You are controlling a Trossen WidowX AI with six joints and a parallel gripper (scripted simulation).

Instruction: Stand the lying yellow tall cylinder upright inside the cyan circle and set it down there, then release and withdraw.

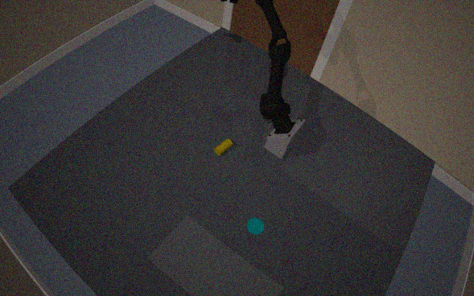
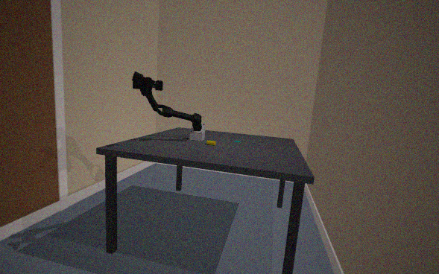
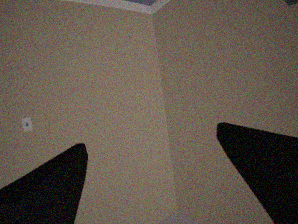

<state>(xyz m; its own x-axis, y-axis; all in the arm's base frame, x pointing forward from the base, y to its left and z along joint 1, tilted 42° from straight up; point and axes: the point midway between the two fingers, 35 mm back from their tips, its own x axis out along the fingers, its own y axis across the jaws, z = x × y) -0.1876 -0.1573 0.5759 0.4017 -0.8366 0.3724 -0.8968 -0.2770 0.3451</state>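
The yellow cylinder lies on its side on the dark table, near the arm's base. The cyan circle is a flat disc on the table, apart from the cylinder, with nothing standing on it. My gripper is open, with its two black fingers wide apart and only walls showing between them in the wrist view. The arm is raised high above the table and reaches away from the cylinder. In the top view the gripper is mostly beyond the top edge, and its fingers are hard to make out in the exterior view.
The arm's pale base stands on the dark table, beside the cylinder. Room walls and a brown door stand beyond the table edges. A lighter patch of light lies on the table near the circle in the top view.
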